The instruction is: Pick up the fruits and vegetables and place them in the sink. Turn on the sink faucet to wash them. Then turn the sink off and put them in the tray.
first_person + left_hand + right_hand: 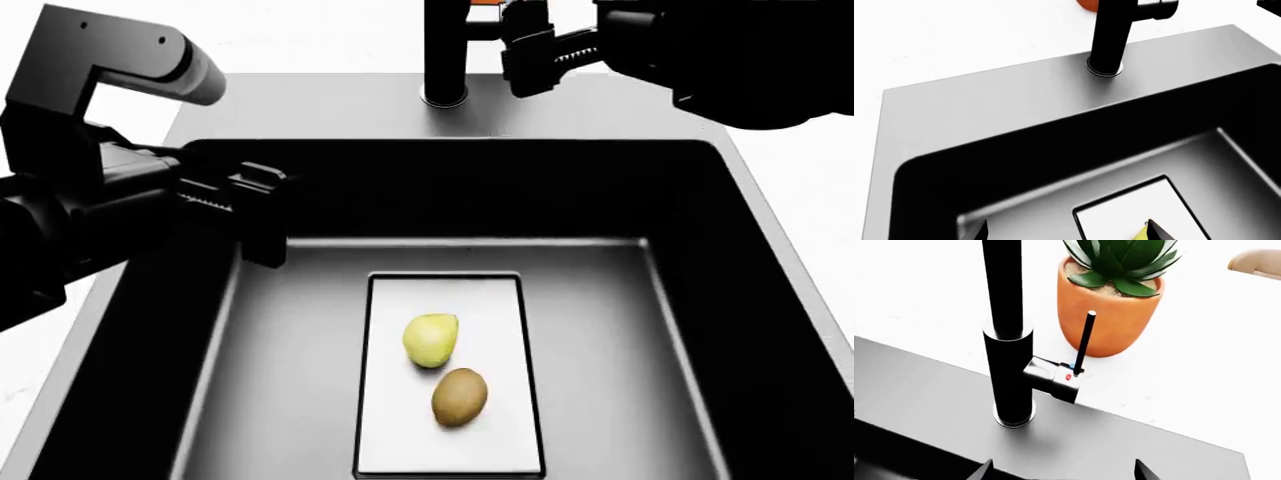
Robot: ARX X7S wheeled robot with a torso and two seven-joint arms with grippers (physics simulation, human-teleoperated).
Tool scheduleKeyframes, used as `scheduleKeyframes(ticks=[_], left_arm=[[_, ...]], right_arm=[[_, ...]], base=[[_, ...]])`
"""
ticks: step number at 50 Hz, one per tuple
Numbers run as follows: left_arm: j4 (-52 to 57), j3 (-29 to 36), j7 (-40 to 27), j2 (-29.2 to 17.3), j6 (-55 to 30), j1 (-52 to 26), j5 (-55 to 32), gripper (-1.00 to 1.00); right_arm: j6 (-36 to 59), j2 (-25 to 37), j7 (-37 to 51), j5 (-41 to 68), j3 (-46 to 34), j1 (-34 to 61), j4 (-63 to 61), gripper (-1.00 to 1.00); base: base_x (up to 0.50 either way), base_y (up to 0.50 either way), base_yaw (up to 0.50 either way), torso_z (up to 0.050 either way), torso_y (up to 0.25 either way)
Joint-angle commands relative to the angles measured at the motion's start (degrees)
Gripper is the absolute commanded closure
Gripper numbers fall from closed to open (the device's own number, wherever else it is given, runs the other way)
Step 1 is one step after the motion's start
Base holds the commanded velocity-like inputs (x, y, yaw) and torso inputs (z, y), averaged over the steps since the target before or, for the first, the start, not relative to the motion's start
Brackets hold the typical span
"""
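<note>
Both pieces, the brown oval nearest and the yellow-green fruit just behind it, already lie on the drain plate of the sink. Your left gripper hangs open and empty over the sink's left wall. At the far rim your right gripper, open, faces the faucet lever. Washing, then the tray, remain.

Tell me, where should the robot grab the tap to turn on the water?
Best guess: the thin black lever that sticks up from the faucet's side knob, not the thick pipe. The right gripper is open and already faces it, so it could come straight in from the sink side and close its fingers across the slim rod near the top.
</note>
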Motion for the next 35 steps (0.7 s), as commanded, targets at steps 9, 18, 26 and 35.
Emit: scheduleKeyframes(ticks=[9,18,26,35], left_arm=[[-0.8,-0.2,1.2,-0.2,-0.2,-0.4,0.8,-1.0],[-0.3,-0.6,1.8,-0.9,0.1,-0.1,1.0,-1.0],[0.1,-1.0,2.8,-1.6,0.6,0.8,1.5,-1.0],[0.1,-1.1,3.9,-1.5,0.9,1.5,2.3,-1.0]], right_arm=[[-2.4,-9.1,-5.3,-6.3,-0.8,1.6,16.0,-1.0],[-4.4,-14.0,-8.3,-8.5,-1.2,1.3,24.8,-1.0],[-7.9,-16.3,-8.6,-11.2,-1.6,-0.3,28.4,-1.0],[-9.5,-21.9,-12.3,-13.4,-2.8,-1.1,38.8,-1.0]], base=[[0.0,0.0,0.0,0.0,0.0],[0.0,0.0,0.0,0.0,0.0],[0.0,0.0,0.0,0.0,0.0],[0.0,0.0,0.0,0.0,0.0]])
